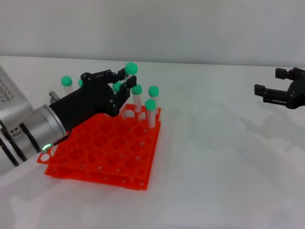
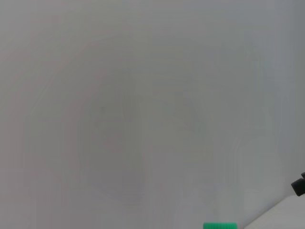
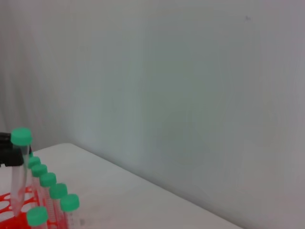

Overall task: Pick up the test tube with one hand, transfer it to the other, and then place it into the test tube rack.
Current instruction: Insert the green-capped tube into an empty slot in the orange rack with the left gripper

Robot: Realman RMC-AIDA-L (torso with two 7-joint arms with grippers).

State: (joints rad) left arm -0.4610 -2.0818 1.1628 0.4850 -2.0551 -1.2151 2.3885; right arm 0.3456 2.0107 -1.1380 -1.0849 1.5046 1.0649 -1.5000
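Observation:
My left gripper [image 1: 124, 81] is shut on the test tube [image 1: 131, 68] just below its green cap and holds it upright over the far side of the orange test tube rack [image 1: 107, 155]. In the right wrist view the tube [image 3: 19, 167] hangs with its tapered tip just above the rack [image 3: 7, 202]; I cannot tell if it has entered a hole. Its cap shows at the edge of the left wrist view [image 2: 219, 225]. My right gripper [image 1: 276, 86] is open and empty, far off to the right above the table.
Several other green-capped tubes [image 1: 150, 106] stand in the rack's far row, close around the held tube; they also show in the right wrist view [image 3: 58, 192]. The white table [image 1: 214, 167] runs back to a pale wall.

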